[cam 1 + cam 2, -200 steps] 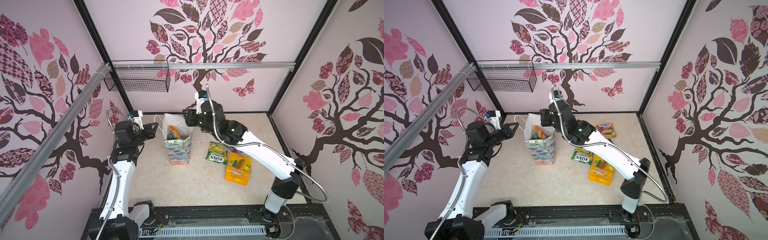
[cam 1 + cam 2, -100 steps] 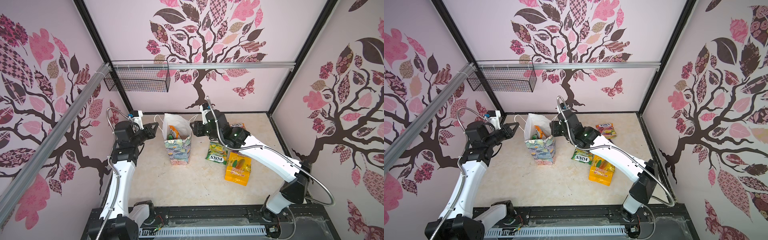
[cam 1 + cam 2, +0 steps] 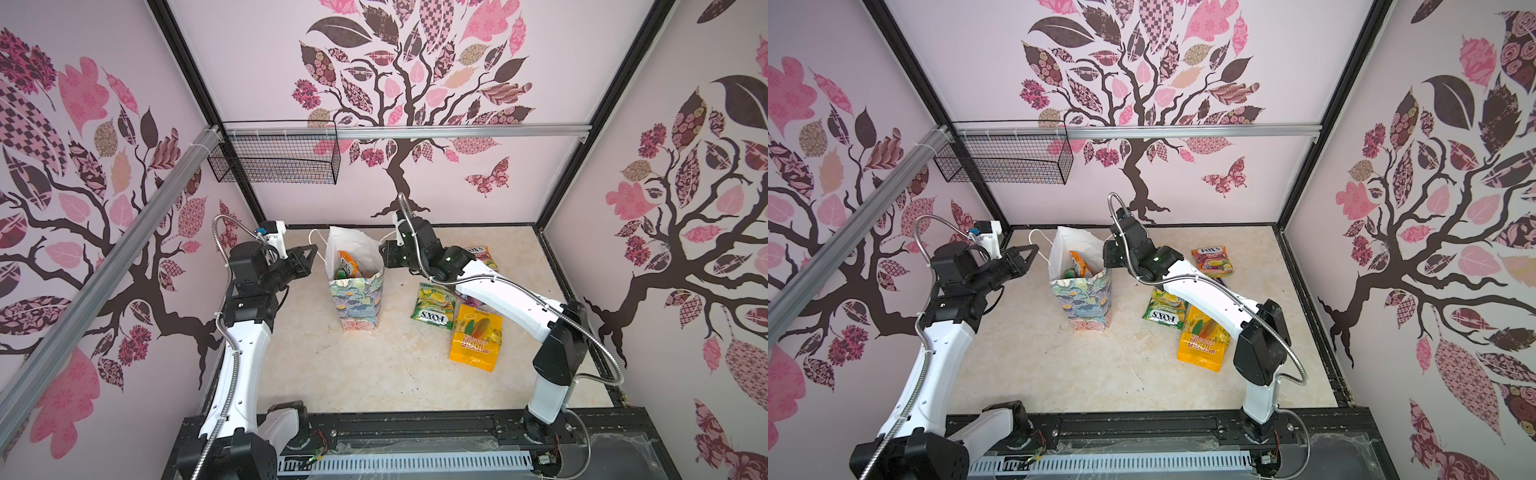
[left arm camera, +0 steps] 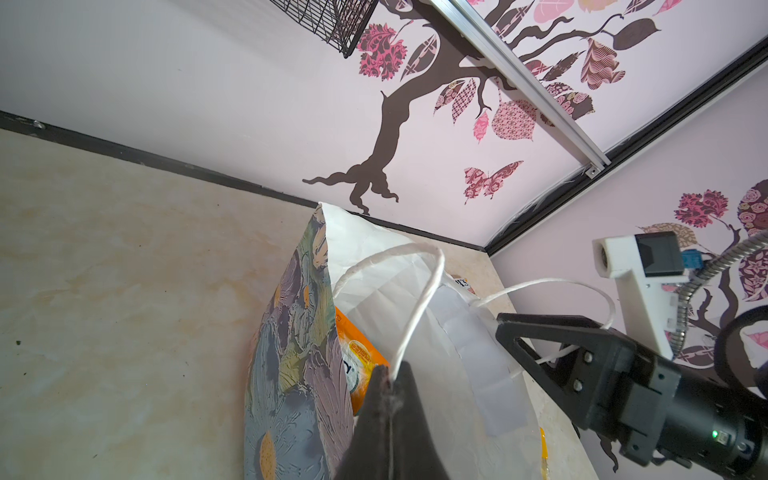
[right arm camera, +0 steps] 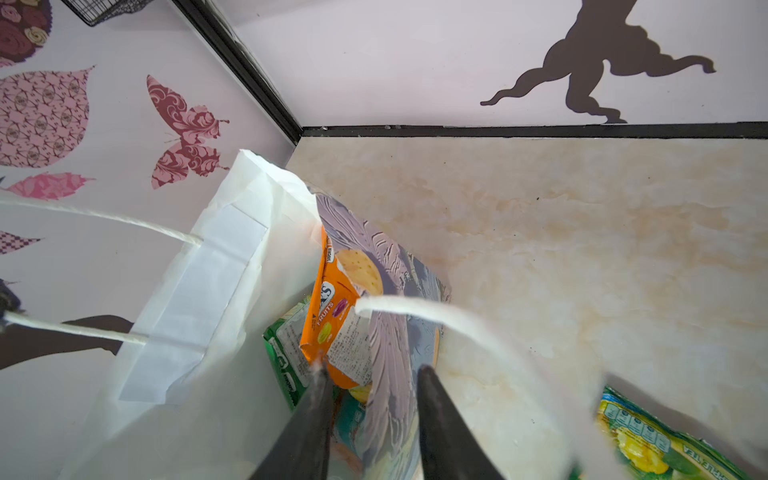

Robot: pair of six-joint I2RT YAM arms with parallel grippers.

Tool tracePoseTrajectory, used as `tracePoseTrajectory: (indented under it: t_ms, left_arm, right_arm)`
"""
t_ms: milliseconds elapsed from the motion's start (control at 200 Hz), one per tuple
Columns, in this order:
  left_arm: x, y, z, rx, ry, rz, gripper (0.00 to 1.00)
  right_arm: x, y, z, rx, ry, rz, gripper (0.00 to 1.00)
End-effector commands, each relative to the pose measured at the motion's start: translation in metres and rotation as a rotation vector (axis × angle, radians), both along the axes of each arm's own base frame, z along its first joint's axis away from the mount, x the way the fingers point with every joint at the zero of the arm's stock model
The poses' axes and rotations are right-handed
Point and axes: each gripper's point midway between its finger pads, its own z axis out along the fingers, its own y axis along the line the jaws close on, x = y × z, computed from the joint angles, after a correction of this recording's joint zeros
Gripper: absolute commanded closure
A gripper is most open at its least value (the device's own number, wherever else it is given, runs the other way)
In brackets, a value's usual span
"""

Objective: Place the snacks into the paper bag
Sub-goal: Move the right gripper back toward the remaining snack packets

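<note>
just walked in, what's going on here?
It's filling the paper bag. The left gripper is shut on a white cord handle; the bag stands upright. The right gripper is open at the bag's mouth, jaws straddling its rim, holding nothing. An orange packet and a green packet are inside. On the table lie a green FOX'S packet, a yellow packet and a pink packet.
</note>
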Motion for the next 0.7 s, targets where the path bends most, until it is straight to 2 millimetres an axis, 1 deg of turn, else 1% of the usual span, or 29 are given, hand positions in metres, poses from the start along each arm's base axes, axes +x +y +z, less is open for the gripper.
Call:
tracePoseTrajectory:
  t_ms: [0, 65, 140, 215, 365, 505, 605, 695]
  left_arm:
    - [0.002, 0.001, 0.01, 0.009, -0.058, -0.007, 0.95]
    - [0.001, 0.0, 0.01, 0.008, -0.06, -0.009, 0.95]
    - [0.001, 0.0, 0.01, 0.009, -0.061, -0.009, 0.95]
    - [0.001, -0.001, 0.011, 0.009, -0.064, -0.018, 0.95]
    - [0.0, -0.005, 0.012, 0.006, -0.07, -0.038, 0.95]
    - [-0.002, -0.009, 0.015, 0.012, -0.081, -0.058, 0.94]
    - [-0.004, -0.014, 0.017, 0.017, -0.089, -0.079, 0.94]
    - [-0.005, -0.019, 0.018, 0.02, -0.093, -0.092, 0.94]
  right_arm:
    - [0.009, -0.001, 0.038, 0.04, -0.09, -0.029, 0.73]
    - [0.008, -0.004, 0.043, 0.042, -0.102, -0.034, 0.8]
    - [0.007, -0.007, 0.045, 0.042, -0.109, -0.034, 0.91]
    - [0.005, -0.01, 0.051, 0.049, -0.12, -0.036, 1.0]
    - [-0.001, -0.017, 0.06, 0.051, -0.133, -0.038, 1.0]
    - [-0.011, -0.023, 0.074, 0.05, -0.14, -0.019, 1.0]
    - [-0.017, -0.026, 0.075, 0.027, -0.128, 0.0, 1.0]
    - [-0.019, -0.03, 0.069, 0.004, -0.119, -0.005, 1.0]
